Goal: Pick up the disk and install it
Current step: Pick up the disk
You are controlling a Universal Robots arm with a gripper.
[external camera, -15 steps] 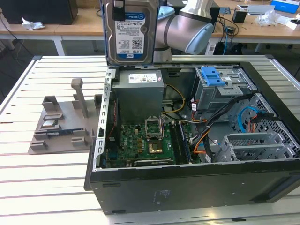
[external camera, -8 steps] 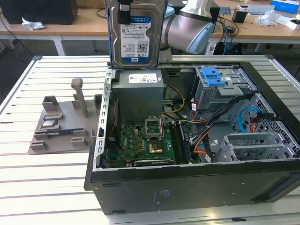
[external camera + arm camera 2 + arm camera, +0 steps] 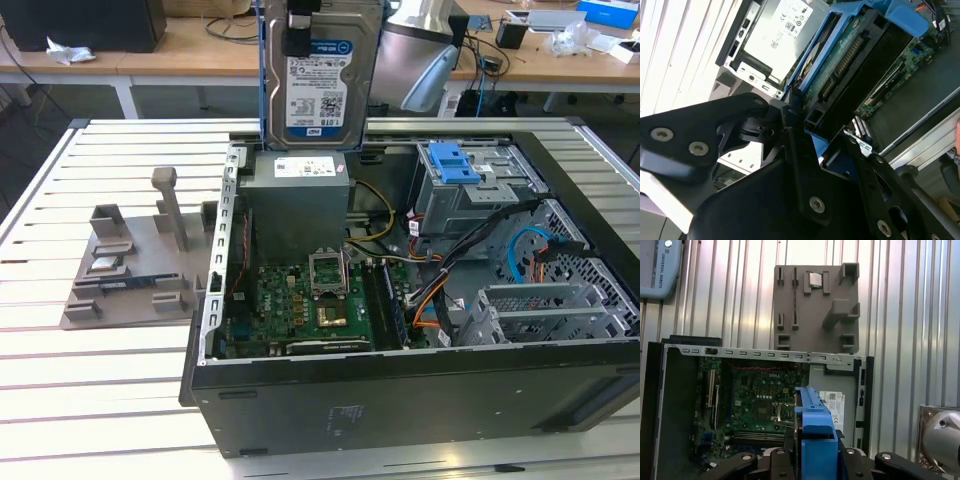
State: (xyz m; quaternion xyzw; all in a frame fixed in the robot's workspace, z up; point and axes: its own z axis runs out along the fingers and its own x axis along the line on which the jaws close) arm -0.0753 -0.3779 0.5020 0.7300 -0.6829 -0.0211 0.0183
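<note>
Grasp: the end effector (image 3: 820, 127) pinches the disk (image 3: 318, 85) across its flat faces.
Position: the disk hangs upright above the open computer case (image 3: 400, 392).

Black angular jaws, flat plates fastened with silver screws (image 3: 816, 204).

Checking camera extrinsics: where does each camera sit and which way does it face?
Exterior view: off the arm, raised, looking down into the open computer case; the gripper holds the disk above it.
First wrist view: on the wrist, looking down past the disk into the case; gripper links show.
Second wrist view: on the wrist, close on the gripper clamping the disk.
All three share disk and case.
</note>
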